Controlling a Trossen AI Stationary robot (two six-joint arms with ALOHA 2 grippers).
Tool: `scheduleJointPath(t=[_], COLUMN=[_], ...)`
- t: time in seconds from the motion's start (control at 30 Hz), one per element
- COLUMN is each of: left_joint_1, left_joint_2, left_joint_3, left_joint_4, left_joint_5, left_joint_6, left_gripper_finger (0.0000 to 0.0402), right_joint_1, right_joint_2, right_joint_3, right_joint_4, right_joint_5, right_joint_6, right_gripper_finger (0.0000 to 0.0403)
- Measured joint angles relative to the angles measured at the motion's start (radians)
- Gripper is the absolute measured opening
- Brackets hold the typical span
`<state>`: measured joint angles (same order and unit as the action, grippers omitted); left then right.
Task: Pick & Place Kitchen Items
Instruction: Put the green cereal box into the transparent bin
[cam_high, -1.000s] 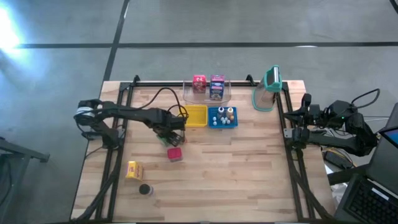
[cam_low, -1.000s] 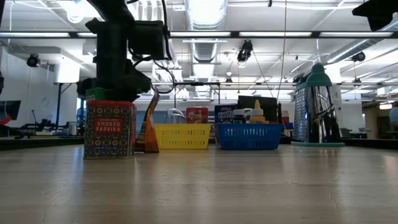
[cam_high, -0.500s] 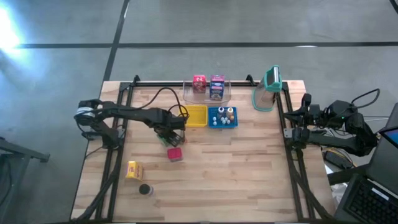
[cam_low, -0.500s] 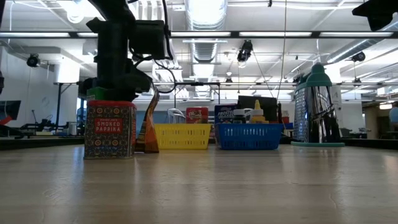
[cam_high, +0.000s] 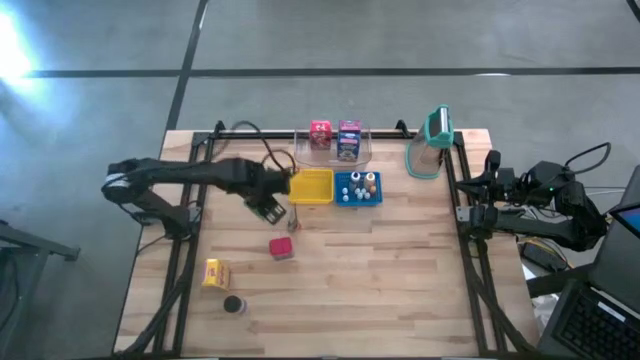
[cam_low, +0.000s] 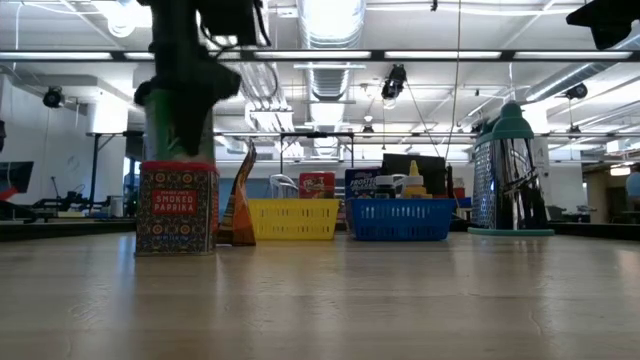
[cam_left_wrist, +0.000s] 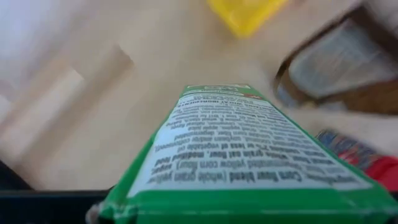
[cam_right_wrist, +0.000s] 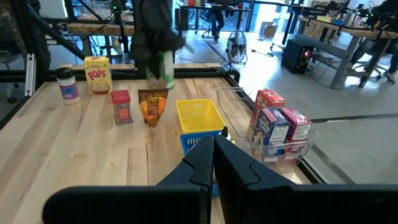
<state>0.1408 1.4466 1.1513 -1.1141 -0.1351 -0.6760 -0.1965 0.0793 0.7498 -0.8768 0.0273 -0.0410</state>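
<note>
Green carton (cam_left_wrist: 249, 155) is clamped in the left claw (cam_high: 272, 207), lifted clear of the counter (cam_high: 400, 270) just beside the yellow basket (cam_high: 312, 186) (red paprika tin (cam_high: 282, 248) and orange taco-mix pouch (cam_right_wrist: 152, 106) sit right below it). Right claw (cam_right_wrist: 212, 163) is pinched shut on nothing, parked off at the counter's right edge.

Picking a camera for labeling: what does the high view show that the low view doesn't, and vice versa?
High only: yellow carton and dark disc near the table's front-left. Low only: the red tin's "Smoked Paprika" label and the room behind. Both: yellow basket, blue basket, box grater, the right gripper, and the left gripper holding a green carton above the table.
</note>
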Motion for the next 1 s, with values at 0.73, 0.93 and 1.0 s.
scheduleJointPath(t=[0.73,0.93,1.0], left_joint_1=[0.29,0.319,0.333], left_joint_2=[0.243,0.437,0.496], left_joint_3=[0.63,0.791,0.831], left_joint_4=[0.213,0.142,0.105], left_joint_5=[0.018,0.002,-0.004], left_joint_6=[0.933,1.087,1.108], left_gripper_finger=[0.0175,0.0175,0.0175], right_joint_1=[0.0,0.0,0.0], right_joint_2=[0.0,0.0,0.0], right_joint_3=[0.0,0.0,0.0], right_joint_4=[0.0,0.0,0.0], right_joint_5=[0.0,0.0,0.0], right_joint_6=[0.0,0.0,0.0], right_gripper_finger=[0.0008,0.0008,0.0008])
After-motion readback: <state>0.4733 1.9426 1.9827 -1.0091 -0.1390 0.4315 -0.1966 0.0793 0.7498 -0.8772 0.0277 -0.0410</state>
